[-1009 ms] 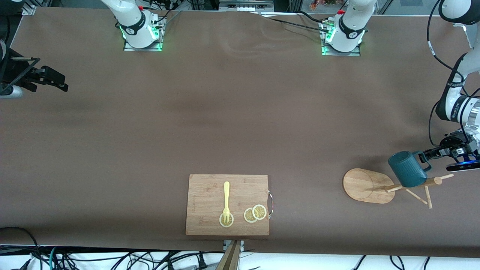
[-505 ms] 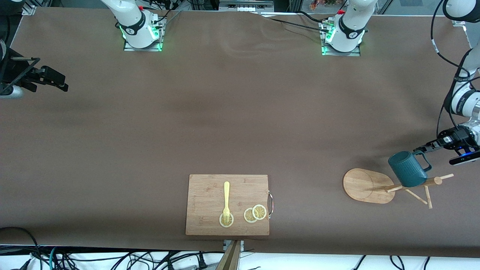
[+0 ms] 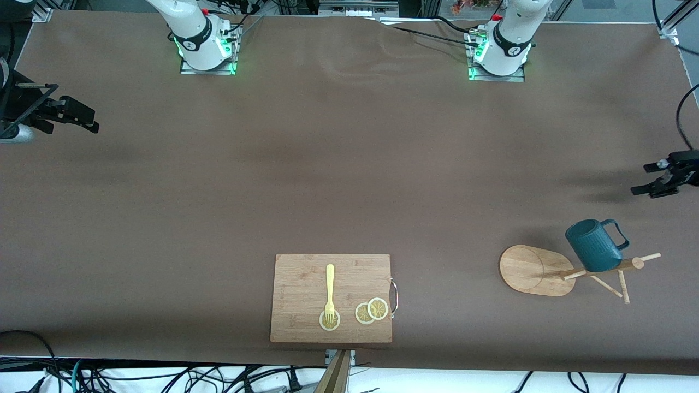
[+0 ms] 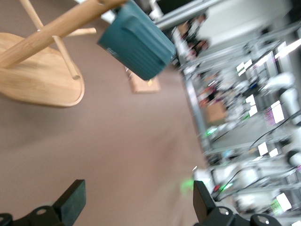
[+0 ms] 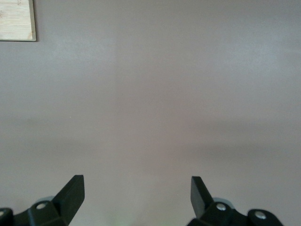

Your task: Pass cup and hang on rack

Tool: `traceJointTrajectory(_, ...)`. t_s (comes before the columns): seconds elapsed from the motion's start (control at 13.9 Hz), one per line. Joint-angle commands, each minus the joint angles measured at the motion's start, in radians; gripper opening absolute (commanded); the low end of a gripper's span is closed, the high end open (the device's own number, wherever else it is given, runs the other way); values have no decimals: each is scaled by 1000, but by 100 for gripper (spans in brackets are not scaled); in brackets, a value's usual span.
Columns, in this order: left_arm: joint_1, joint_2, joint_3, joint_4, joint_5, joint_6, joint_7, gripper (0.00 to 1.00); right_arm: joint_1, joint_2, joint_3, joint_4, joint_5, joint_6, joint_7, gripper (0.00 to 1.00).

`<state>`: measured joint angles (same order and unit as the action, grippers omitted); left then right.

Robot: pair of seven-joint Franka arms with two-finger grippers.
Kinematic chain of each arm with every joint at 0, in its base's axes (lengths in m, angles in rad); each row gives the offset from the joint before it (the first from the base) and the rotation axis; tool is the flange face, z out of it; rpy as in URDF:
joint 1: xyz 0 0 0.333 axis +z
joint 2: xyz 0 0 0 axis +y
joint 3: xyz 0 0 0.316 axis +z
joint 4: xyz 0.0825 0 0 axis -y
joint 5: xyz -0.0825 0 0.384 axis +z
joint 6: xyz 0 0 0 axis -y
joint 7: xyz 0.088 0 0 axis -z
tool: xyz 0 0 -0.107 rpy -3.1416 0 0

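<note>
The dark teal ribbed cup [image 3: 592, 245] hangs on the bamboo rack [image 3: 529, 270], near the top of its pole, with nothing holding it. My left gripper [image 3: 646, 179] is open and empty in the air at the left arm's end of the table, well apart from the cup. In the left wrist view the cup [image 4: 136, 44] and the rack [image 4: 37, 80] show ahead of the open left gripper [image 4: 138, 207]. My right gripper [image 3: 95, 123] waits open and empty at the right arm's end of the table. It also shows in the right wrist view [image 5: 136, 197].
A wooden cutting board [image 3: 306, 278] with a metal handle lies near the front camera's edge of the table. It carries a yellow fork [image 3: 329, 289] and lemon slices [image 3: 371, 311]. A corner of the board [image 5: 16, 19] shows in the right wrist view.
My left gripper has drawn away from the cup's handle toward the left arm's end of the table. The cup stays on the rack. The right arm has not moved.
</note>
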<state>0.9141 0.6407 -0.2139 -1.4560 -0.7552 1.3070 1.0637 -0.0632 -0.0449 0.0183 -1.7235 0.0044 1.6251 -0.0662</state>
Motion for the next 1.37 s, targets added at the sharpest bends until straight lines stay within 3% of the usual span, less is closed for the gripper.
traceJointTrajectory(0.0,-18,-201,5,-43,164,5,18,100,-7,-4,3,13,14,-16,0,100)
traceJointTrajectory(0.22,-108,-367,42,-58,284,-15,12,100,-7,-3,3,13,14,-16,0,100)
traceJointTrajectory(0.43,-422,-560,282,-122,353,-17,-69,100,-7,-3,2,13,14,-16,0,100)
traceJointTrajectory(0.79,-668,-759,289,-162,551,-17,-541,100,-7,-3,2,13,14,-16,0,100)
traceJointTrajectory(1.08,-750,-793,171,-179,683,0,-935,100,-7,-3,2,13,14,-16,0,100)
traceJointTrajectory(1.3,-794,-800,143,-246,704,98,-1068,100,-9,-4,0,13,14,-16,0,100)
